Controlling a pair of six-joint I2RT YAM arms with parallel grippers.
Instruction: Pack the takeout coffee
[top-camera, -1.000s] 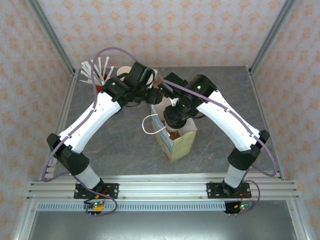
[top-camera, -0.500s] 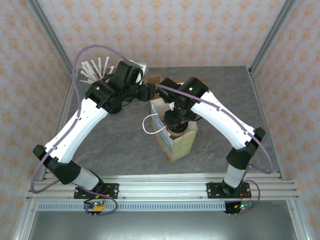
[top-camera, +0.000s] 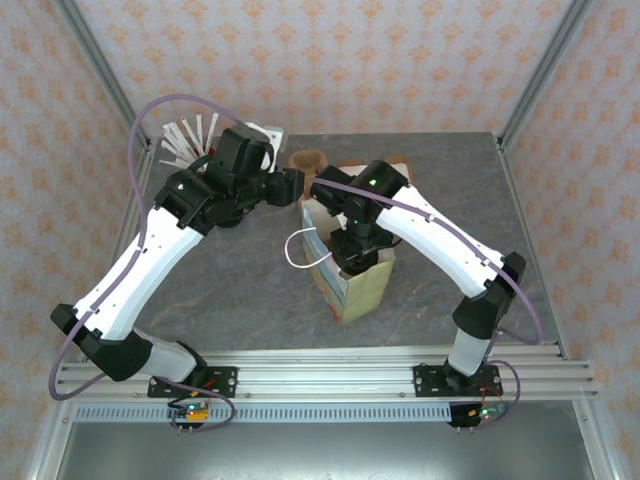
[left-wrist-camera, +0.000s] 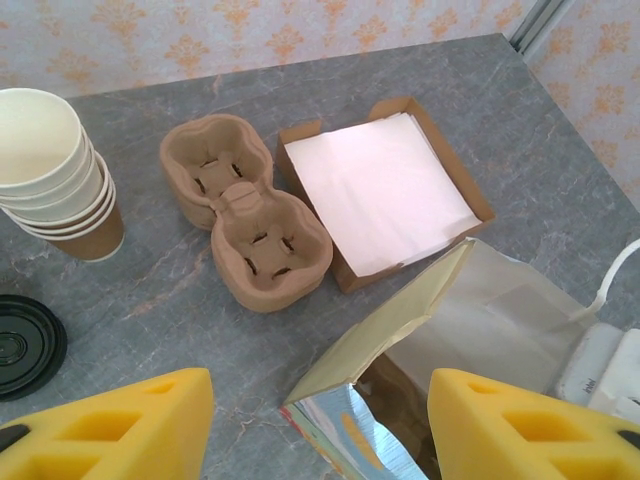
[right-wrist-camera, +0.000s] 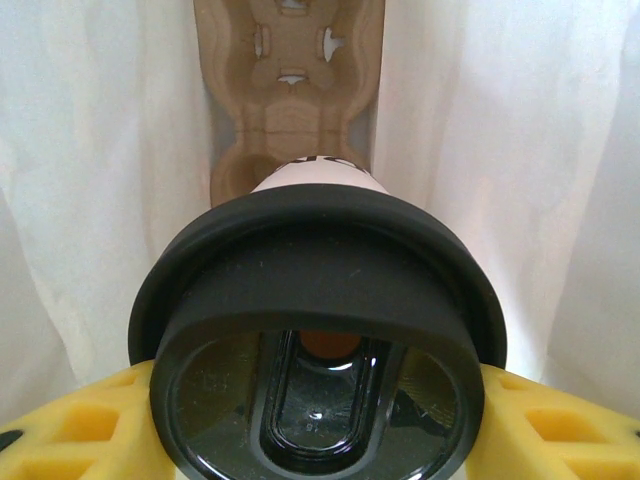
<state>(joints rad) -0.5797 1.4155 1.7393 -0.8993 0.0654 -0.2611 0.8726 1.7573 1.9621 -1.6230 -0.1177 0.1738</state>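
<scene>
The grey, stone-veined bench (left-wrist-camera: 180, 320) carries a loose group of things toward its far side. At the left stands a nested stack of cream paper cups with a brown lower band (left-wrist-camera: 52, 170), and nearer, just beside it, a round black plastic lid (left-wrist-camera: 25, 345) lies flat. A brown moulded-pulp cup carrier (left-wrist-camera: 245, 225) sits in the middle, touching or nearly touching a shallow brown cardboard tray (left-wrist-camera: 392, 104) of white napkins (left-wrist-camera: 380, 190). An open, pale yellow paper bag with a white loop handle (top-camera: 365, 285) stands nearer the middle. White sticks (top-camera: 188, 140) fan out at the far left corner.
</scene>
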